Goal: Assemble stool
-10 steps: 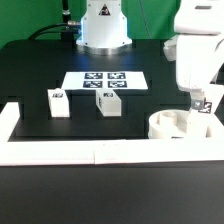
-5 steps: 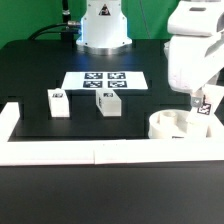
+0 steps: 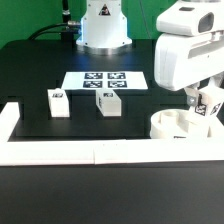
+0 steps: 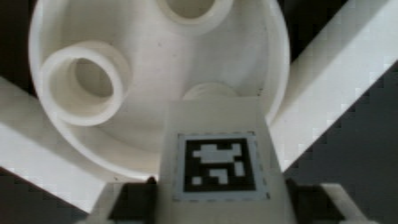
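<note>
The round white seat [image 3: 180, 125] lies on the black table at the exterior view's right, against the white rail. My gripper [image 3: 205, 107] is shut on a tagged white leg block [image 3: 209, 104] and holds it standing in a socket at the seat's right. In the wrist view the leg block [image 4: 217, 160] sits between my fingers [image 4: 128, 203], its tag facing the camera, with the seat [image 4: 160, 70] and its round sockets below. Two more leg blocks [image 3: 58, 102] [image 3: 107, 102] stand on the table at the exterior view's left and middle.
The marker board [image 3: 104, 81] lies flat behind the two standing blocks. A long white border rail [image 3: 90, 152] runs along the front, with a short arm at the exterior view's left [image 3: 8, 120]. The robot base [image 3: 104, 25] stands at the back.
My gripper has turned in place, the arm body now covering more of the view. The leg block stands in the seat, and my gripper has just closed on it. The other blocks have not moved.
</note>
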Action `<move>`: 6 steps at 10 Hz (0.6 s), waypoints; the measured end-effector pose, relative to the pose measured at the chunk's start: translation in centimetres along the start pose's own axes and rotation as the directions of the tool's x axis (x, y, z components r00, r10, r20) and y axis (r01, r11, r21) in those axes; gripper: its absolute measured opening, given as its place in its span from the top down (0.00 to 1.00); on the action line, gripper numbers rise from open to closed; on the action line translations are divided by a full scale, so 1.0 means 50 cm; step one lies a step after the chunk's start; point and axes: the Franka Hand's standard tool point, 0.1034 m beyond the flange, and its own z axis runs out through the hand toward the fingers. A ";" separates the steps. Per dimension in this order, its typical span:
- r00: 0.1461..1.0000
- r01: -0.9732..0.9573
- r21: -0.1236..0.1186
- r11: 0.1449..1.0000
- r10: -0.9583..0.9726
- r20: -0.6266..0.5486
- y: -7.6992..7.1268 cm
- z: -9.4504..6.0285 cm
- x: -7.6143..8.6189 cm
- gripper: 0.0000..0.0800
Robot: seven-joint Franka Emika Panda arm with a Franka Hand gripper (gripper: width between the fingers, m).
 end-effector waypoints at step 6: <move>0.678 -0.735 0.029 0.678 0.734 0.027 0.005 0.001 -0.004 0.58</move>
